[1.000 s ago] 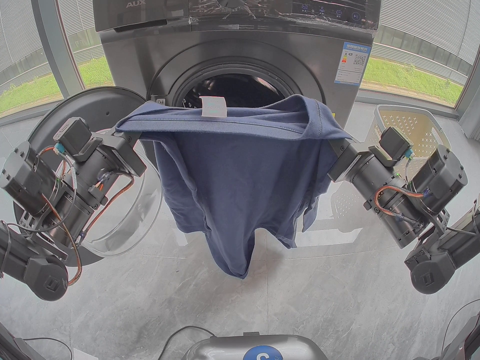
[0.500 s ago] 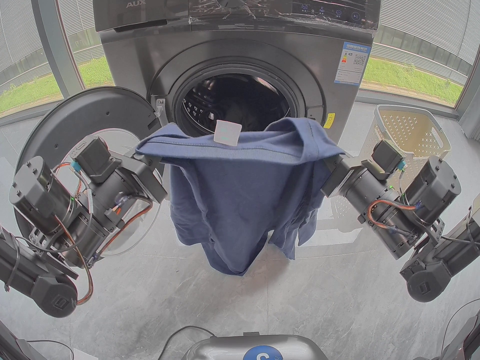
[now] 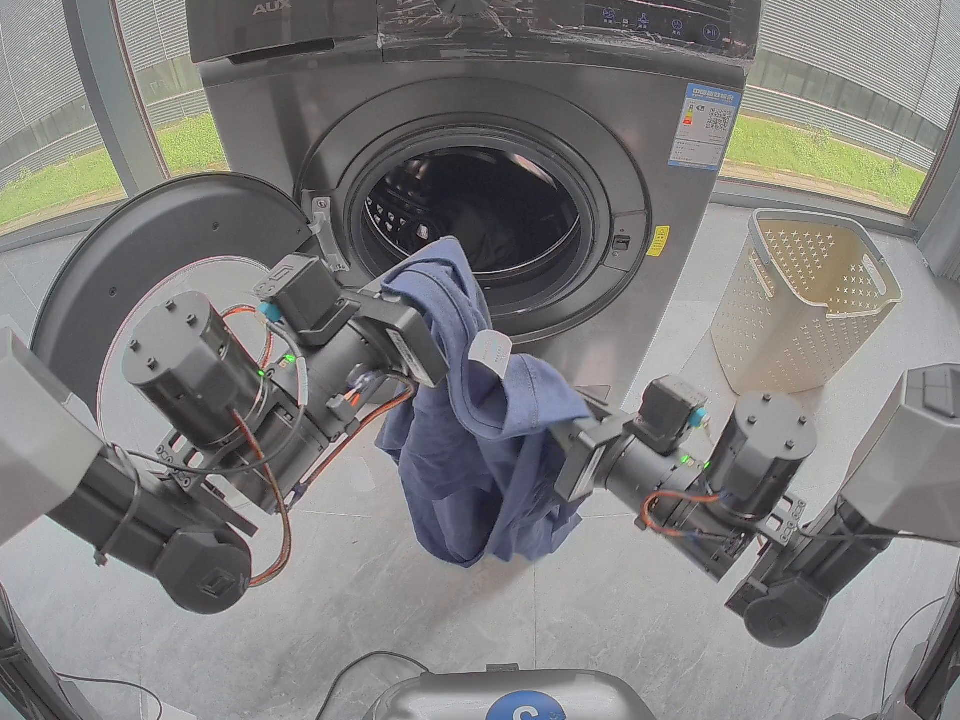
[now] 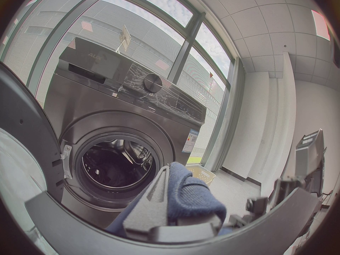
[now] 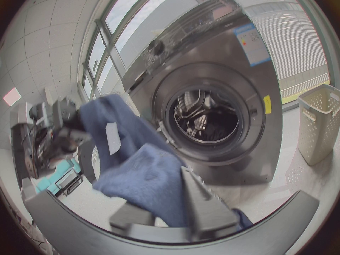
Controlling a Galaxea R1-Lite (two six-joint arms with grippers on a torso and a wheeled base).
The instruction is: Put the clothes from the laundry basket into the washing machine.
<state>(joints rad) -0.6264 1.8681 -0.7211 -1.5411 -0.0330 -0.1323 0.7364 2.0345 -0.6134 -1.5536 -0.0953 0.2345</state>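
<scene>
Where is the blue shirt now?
In the head view, the blue shirt hangs in the middle, gripped by the left gripper and right gripper, before the washing machine.

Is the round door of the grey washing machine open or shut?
Open: the round door is swung aside to the robot's left, and the dark drum shows uncovered.

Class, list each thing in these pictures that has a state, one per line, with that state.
washing machine door: swung wide open.
blue shirt: bunched, hanging between both grippers, outside the drum.
left gripper: shut on blue shirt.
right gripper: shut on blue shirt.
laundry basket: upright, no clothes visible inside.
</scene>
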